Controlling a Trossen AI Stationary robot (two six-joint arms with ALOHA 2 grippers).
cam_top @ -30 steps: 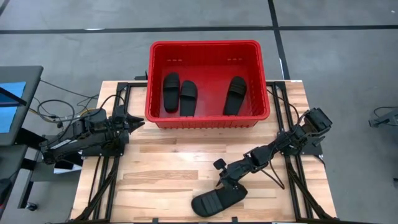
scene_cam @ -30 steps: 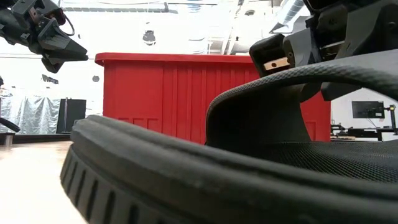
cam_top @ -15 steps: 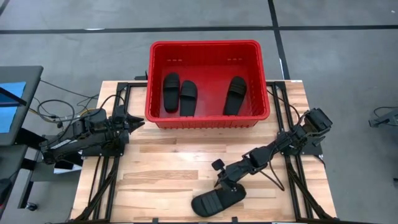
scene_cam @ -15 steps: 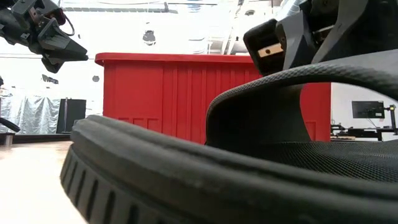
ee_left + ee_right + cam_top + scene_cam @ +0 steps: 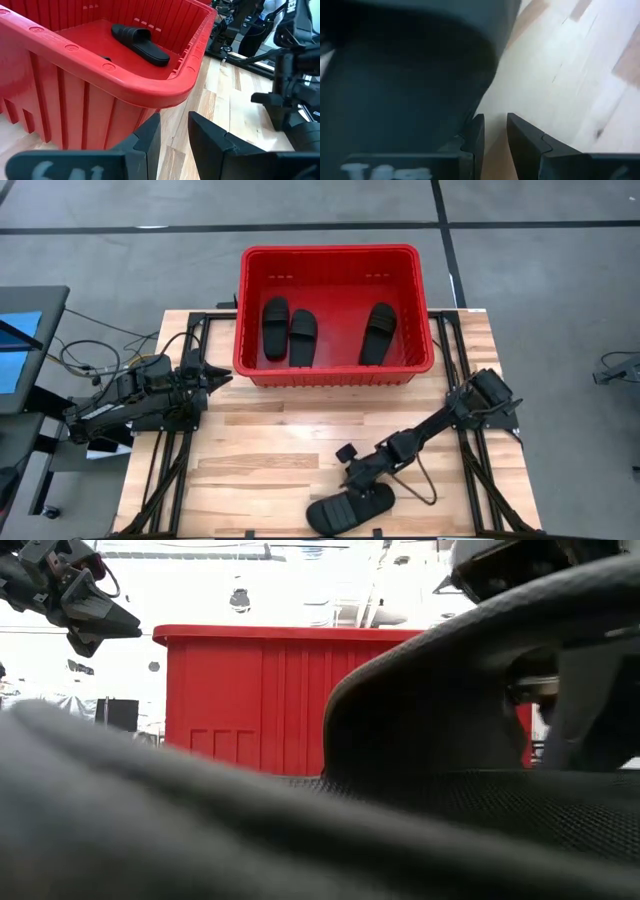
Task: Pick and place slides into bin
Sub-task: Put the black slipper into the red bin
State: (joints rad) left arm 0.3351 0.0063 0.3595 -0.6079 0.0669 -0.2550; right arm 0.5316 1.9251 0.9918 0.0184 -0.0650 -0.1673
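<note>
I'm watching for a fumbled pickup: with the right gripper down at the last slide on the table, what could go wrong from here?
1. The last slide lies at the near table edge; a nudge from the right gripper could push it off.
2. The right wrist view shows its fingers narrowly apart beside the slide, so they may pinch little and slip.
3. The bin has a tall wall; a low carry could catch it.

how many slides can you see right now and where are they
4. Three lie in the red bin: two side by side at its left, one right. The fourth is on the table's near edge.
</note>
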